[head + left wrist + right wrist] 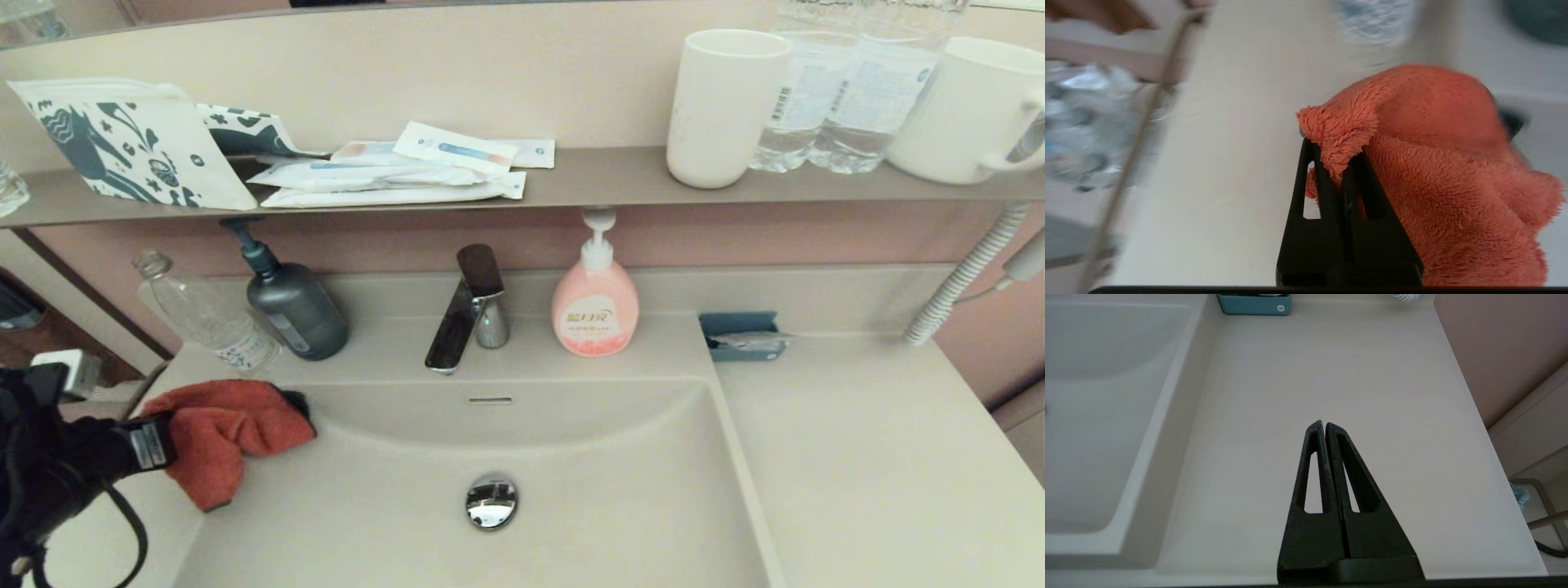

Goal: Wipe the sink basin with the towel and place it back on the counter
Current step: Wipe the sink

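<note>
The orange-red towel (pixel 229 429) hangs bunched over the left rim of the beige sink basin (pixel 571 457), near its back left corner. My left gripper (pixel 175 441) reaches in from the left edge, and its black fingers are shut on a fold of the towel (pixel 1445 183). In the left wrist view the gripper (pixel 1337 153) pinches that fold above the beige counter (pixel 1229 163). The chrome drain plug (pixel 491 500) lies bare in the basin. My right gripper (pixel 1325 425) is shut and empty over the counter (pixel 1331 375) to the right of the basin (pixel 1098 416).
Behind the basin stand a chrome faucet (pixel 469 314), a pink soap bottle (pixel 595 302), a dark pump bottle (pixel 290 302) and a clear plastic bottle (pixel 208 314). A teal soap dish (pixel 743 335) sits at the back right. The shelf (pixel 588 184) above holds cups, bottles and packets.
</note>
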Tool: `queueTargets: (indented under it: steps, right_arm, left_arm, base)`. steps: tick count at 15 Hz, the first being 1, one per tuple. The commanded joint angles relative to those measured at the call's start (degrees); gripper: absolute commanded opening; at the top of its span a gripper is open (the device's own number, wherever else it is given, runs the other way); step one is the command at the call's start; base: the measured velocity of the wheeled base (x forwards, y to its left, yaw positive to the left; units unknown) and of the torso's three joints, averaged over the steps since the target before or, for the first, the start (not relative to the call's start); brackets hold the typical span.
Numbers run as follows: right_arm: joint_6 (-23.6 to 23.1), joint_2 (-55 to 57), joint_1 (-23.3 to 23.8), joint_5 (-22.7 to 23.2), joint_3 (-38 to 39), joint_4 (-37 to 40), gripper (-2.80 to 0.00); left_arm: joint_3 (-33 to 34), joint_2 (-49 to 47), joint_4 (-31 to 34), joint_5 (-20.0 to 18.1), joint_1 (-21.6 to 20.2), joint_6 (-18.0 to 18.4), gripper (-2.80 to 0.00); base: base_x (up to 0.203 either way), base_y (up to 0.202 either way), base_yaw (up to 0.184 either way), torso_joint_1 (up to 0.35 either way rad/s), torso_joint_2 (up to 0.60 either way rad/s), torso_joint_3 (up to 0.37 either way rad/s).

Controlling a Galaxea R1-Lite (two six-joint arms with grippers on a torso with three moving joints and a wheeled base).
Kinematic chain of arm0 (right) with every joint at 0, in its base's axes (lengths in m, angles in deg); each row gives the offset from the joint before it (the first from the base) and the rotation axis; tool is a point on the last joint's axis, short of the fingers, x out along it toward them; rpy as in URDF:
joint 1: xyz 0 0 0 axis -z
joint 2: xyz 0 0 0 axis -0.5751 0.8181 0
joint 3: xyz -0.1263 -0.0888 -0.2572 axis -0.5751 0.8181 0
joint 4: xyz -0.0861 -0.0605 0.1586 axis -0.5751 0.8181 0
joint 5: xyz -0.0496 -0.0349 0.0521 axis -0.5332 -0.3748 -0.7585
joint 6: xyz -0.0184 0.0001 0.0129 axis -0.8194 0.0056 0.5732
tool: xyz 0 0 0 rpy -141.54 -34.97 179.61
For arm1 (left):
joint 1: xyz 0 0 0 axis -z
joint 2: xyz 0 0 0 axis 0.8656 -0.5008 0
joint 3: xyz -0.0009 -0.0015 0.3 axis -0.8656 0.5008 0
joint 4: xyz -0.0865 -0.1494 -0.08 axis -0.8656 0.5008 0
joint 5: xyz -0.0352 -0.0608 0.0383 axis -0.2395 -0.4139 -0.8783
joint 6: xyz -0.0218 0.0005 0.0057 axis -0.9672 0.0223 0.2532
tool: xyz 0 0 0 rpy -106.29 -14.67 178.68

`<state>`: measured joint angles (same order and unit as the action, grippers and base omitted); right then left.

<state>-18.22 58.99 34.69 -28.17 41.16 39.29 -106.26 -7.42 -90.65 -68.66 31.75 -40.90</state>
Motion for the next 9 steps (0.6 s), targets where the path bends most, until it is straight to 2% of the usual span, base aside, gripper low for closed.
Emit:
queueTargets:
  steps: [1,3,9]
  right_arm:
    - [0.0,0.0,0.0,0.0,0.0,0.0,-2.8]
    - [0.0,0.0,0.0,0.0,0.0,0.0,-2.8]
    - [0.0,0.0,0.0,0.0,0.0,0.0,-2.8]
  left_arm:
    - [0.3,0.7,-0.3,-1.5,-3.6,1.3,-2.8]
    - [0.1,0.4,-0.2,-2.9,-5.7,3.1,-2.8]
    - [-4.9,-9.4,-0.7,-3.3,-5.4,2.9,-2.8]
  base:
    - [0.0,0.0,0.0,0.0,0.0,0.0]
    - [0.0,0.0,0.0,0.0,0.0,0.0]
    - [0.0,0.0,0.0,0.0,0.0,0.0]
